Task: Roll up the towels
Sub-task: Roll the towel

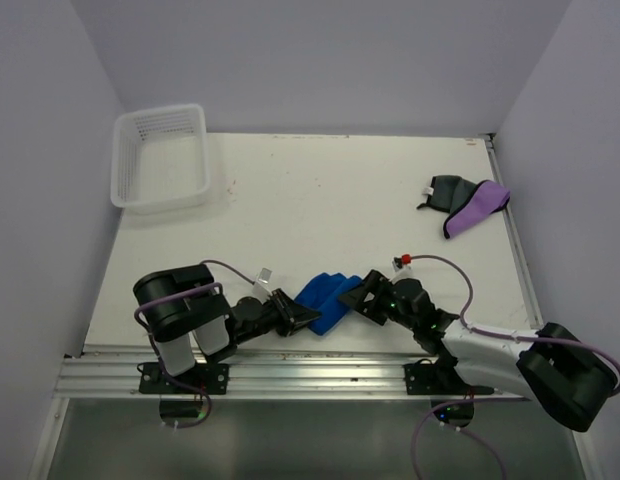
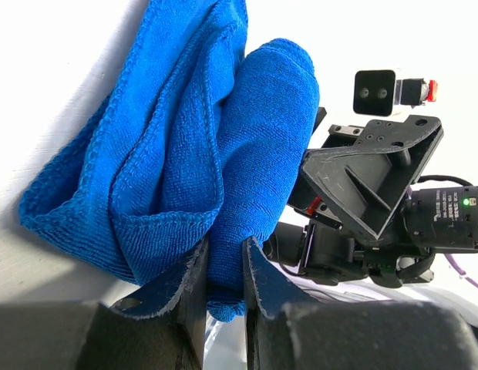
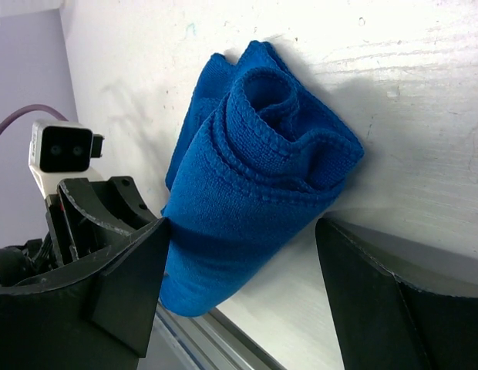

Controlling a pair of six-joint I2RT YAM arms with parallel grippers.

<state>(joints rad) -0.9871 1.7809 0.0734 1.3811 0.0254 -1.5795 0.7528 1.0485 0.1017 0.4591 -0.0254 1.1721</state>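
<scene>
- The white table [image 1: 320, 200] fills the middle of the top view. A purple towel [image 1: 477, 210] and a dark grey towel [image 1: 445, 190] lie touching at its upper right, well apart from both arms.
- The blue towel [image 1: 328, 298], loosely rolled, lies at lower centre between the two grippers. In the right wrist view its long axis seems to run from lower left to upper centre.
- The left gripper [image 2: 223, 297] pinches the roll's near end, its jaws almost closed.
- The right gripper [image 3: 239, 301] straddles the roll with its jaws spread wide, gripping nothing.

Towel [image 1: 327, 298] between left gripper [image 1: 306, 318] and right gripper [image 1: 359, 292]
</scene>
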